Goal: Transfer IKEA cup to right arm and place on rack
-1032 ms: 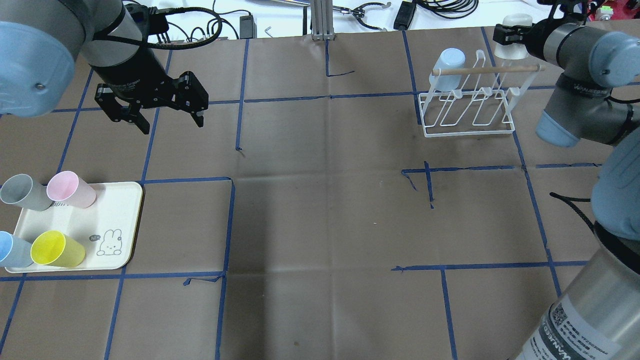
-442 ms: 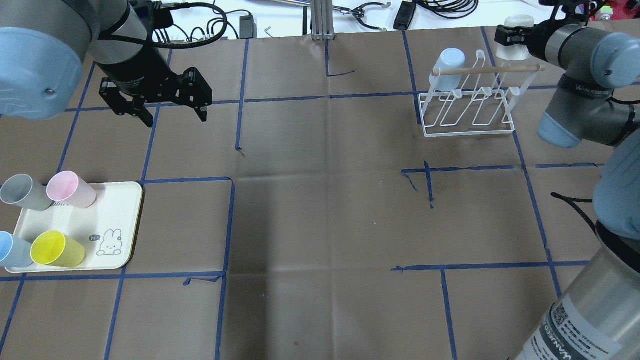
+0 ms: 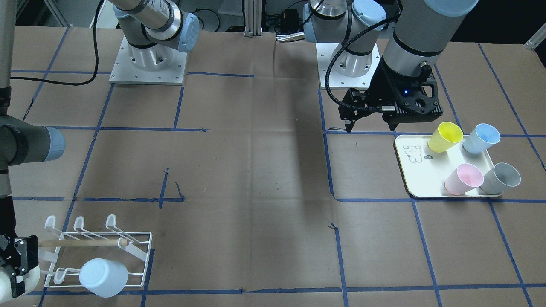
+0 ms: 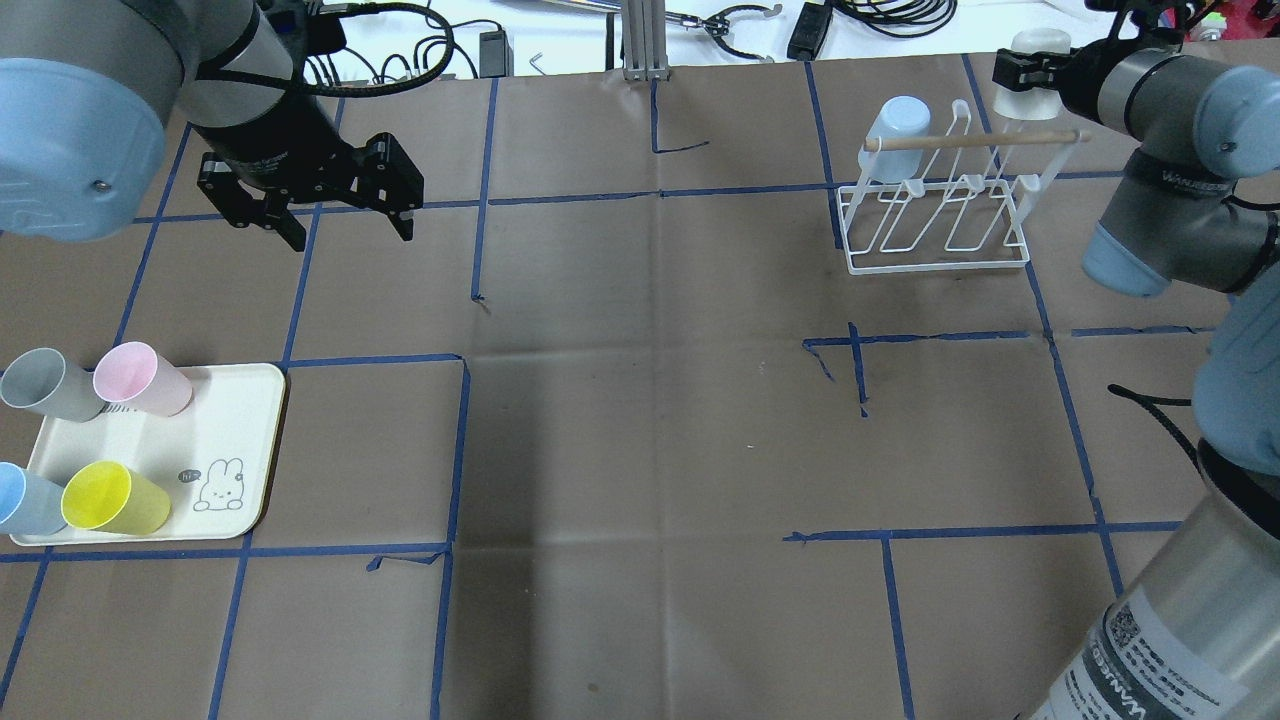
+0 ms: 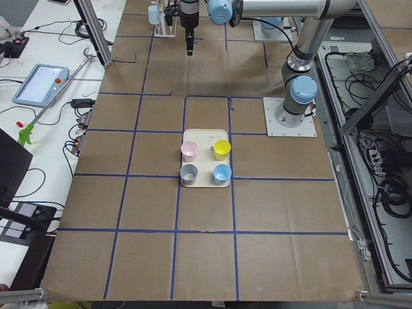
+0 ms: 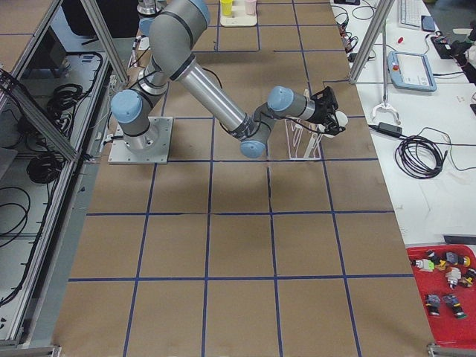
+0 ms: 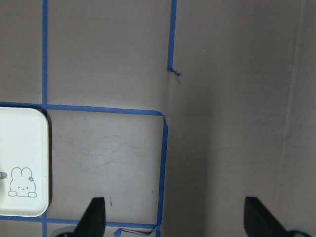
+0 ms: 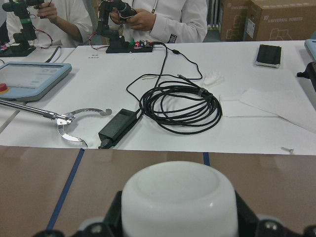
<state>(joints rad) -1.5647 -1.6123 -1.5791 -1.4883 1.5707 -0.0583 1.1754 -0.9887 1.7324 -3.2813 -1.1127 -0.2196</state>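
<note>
Jaws first: right jaws closed on the white cup [image 8: 180, 202], with a black finger [image 8: 109, 215] against each side of it. In the right wrist view the cup's rounded base fills the lower middle. The right arm [image 4: 1160, 80] reaches in from the overhead view's right and holds the cup off the bench [image 4: 640, 400]. The cup is at the rack's end nearest that arm, close to the tip of the dowel [image 4: 975, 140]. Cannot tell whether the cup touches a peg.

The rack [image 4: 940, 225] stands upright in the far right part of the bench, dowel lying across its top. One light blue cup [image 4: 893, 125] hangs upended and tilted on a peg at the rack's other end, well apart from the white cup.

Left jaws spread wide, nothing between them. The left wrist view shows only bare brown paper and blue tape [image 7: 164, 163] between the two fingertips [image 7: 94, 217]. The left arm [image 4: 250, 90] hangs them over the far left of the bench, beyond the tray and clear of the cups.

The tray [image 4: 235, 420] is cream and lies flat at the near left, with a rabbit drawing [image 4: 220, 487] on its bare corner. Four cups stand on it, mouths up:
- grey cup [image 4: 45, 385] and pink cup [image 4: 140, 378] side by side on the far edge
- sky-blue cup [image 4: 25, 500] and yellow cup [image 4: 110, 497] on the near edge, just beside each other
</note>
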